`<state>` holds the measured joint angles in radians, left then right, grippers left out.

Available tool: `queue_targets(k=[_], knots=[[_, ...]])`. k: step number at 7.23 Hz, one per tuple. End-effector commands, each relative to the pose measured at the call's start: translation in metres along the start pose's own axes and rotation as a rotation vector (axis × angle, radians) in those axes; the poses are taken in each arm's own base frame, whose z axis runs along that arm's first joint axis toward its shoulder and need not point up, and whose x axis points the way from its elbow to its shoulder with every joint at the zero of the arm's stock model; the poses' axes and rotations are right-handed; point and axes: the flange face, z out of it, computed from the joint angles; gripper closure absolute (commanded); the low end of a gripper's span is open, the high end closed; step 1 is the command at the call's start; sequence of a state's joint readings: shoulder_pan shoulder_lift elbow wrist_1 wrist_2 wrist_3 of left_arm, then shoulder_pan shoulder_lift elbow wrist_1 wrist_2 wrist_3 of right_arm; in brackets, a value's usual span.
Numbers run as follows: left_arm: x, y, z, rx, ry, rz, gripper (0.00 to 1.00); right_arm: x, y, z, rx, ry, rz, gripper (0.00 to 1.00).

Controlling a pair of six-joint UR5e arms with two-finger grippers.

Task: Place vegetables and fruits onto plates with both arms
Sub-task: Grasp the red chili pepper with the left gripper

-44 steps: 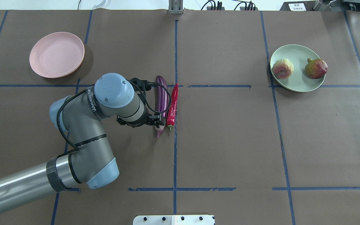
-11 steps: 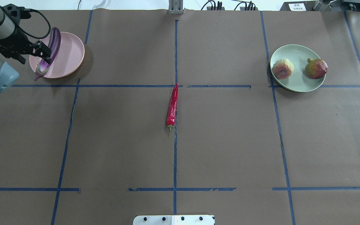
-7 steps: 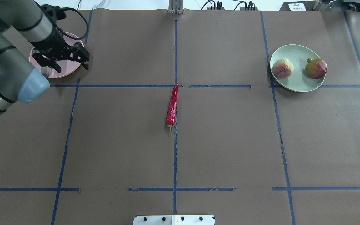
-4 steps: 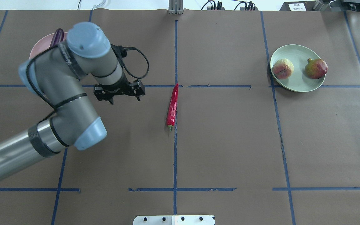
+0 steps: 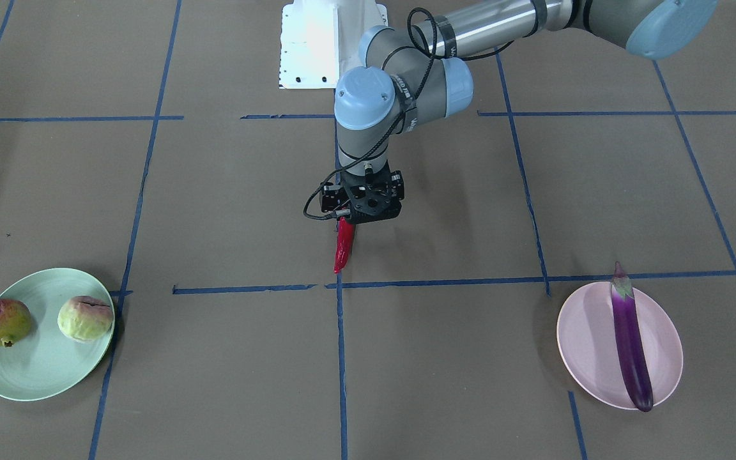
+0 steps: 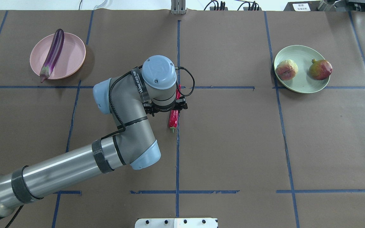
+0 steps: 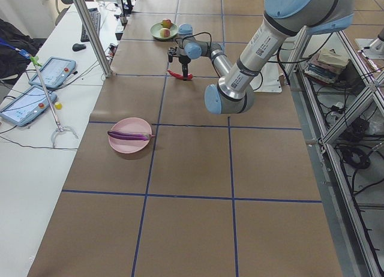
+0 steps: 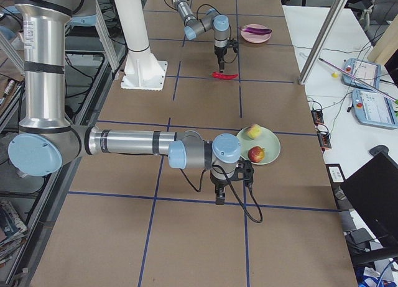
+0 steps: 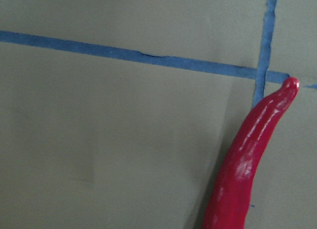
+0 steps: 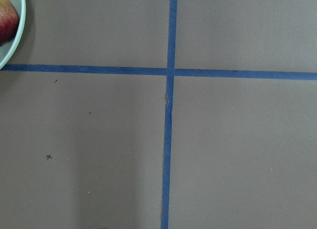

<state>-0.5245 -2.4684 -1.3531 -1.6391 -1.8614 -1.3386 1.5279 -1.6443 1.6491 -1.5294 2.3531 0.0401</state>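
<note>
The purple eggplant (image 6: 52,50) lies across the pink plate (image 6: 70,53) at the far left; it also shows in the front view (image 5: 630,338). The red chili (image 6: 173,121) lies on the table's centre line. My left gripper (image 6: 169,110) points down over its stem half, jaws apart on either side; the left wrist view shows the chili's tip (image 9: 247,164). Both fruits, pale green (image 6: 286,69) and red mottled (image 6: 320,69), sit on the mint plate (image 6: 303,80). My right gripper (image 8: 219,197) hangs near that plate; it is open.
Brown paper with blue tape lines covers the table. The white base block (image 6: 176,222) sits at the near edge. The left arm's elbow (image 6: 106,95) and forearm cross the left half of the table. Tablets and cables lie on a side bench (image 7: 36,85).
The left gripper carried the eggplant from the centre to the pink plate and let it go. It then swung back right and now stands over the chili, which has not moved.
</note>
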Motion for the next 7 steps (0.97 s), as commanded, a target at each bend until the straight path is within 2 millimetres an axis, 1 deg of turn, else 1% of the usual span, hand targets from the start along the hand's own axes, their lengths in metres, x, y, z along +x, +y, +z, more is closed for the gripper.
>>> queue_targets(k=[1,2,3,5,6,7], knots=[[0.013,0.003,0.017,-0.002,0.001,0.008,0.01,0.001,0.001,0.001,-0.001,0.0,0.001,0.0],[0.014,0.007,0.019,-0.007,-0.001,0.012,0.03,0.0,0.001,0.0,0.0,0.0,0.0,0.0],[0.016,0.013,0.022,-0.014,-0.001,0.017,0.12,0.001,0.001,0.001,-0.001,0.0,0.001,0.0],[0.016,0.013,0.022,-0.014,-0.001,0.017,0.63,0.001,0.001,0.001,-0.001,0.002,0.001,0.0],[0.017,0.012,0.02,-0.012,0.003,0.018,0.86,0.001,0.001,0.001,-0.001,0.0,0.003,0.0],[0.017,0.009,0.018,-0.005,0.018,0.022,0.93,0.001,0.001,0.001,-0.001,0.0,0.003,0.0]])
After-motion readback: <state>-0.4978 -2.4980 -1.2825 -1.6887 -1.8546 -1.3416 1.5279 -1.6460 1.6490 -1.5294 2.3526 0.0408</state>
